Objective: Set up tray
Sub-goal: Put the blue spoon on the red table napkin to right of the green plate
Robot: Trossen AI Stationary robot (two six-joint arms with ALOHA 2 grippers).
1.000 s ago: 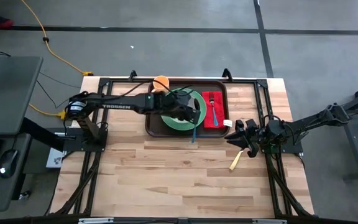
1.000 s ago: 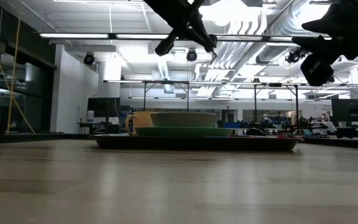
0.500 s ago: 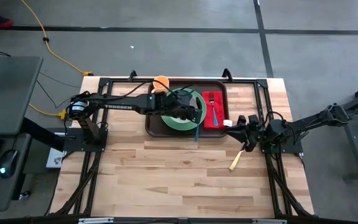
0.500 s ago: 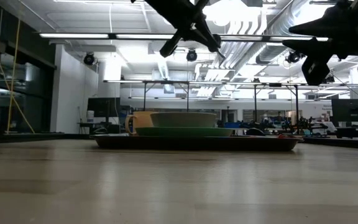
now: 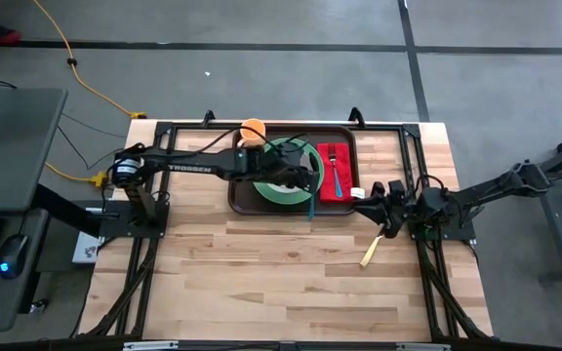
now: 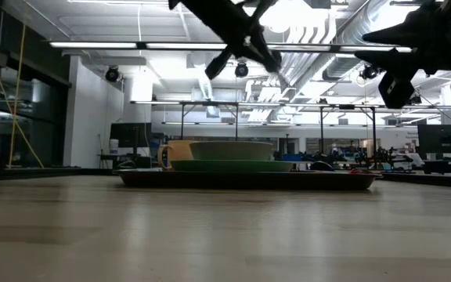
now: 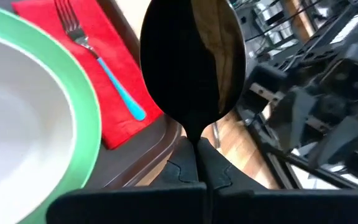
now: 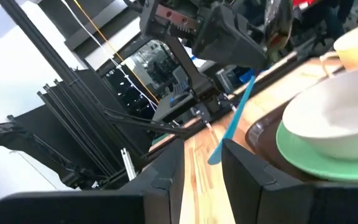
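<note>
Down at the near end, bare pale wood planks of the worktop [image 5: 261, 283], and a lone pale stick-like piece [image 5: 369, 253] lies on them; what it is, hard to tell. Just past it the right pincer [image 5: 364, 195] hangs beside the tray's near right corner, fingers standing apart with nothing between them. Its own camera looks through that gap at a blue-handled spoon [image 8: 235, 118] held up in the air. And there's the holder: the left pincer [image 5: 305, 183], clamped tight on the spoon's neck, above the near rim of the tray [image 5: 242, 202]. The tray sits at the far middle of the worktop, dark brown and loaded: green plate [image 5: 266, 190] on its left half, a white bowl [image 5: 279, 174] on the plate, a red napkin [image 5: 344, 185] on the right with a blue-handled fork [image 5: 336, 174] lying on it. At the far left corner, an orange-yellow mug [image 5: 252, 128]. The left wrist view shows what the overhead cannot: the spoon's dark bowl right up close, with nothing seen inside the white bowl beside it. The table-level view stacks tray, plate and bowl in profile, both arms dark overhead. Beyond, a big hall with ceiling ducts, strip lights and distant benches; from above, a grey floor and a yellow cable [image 5: 66, 58].
</note>
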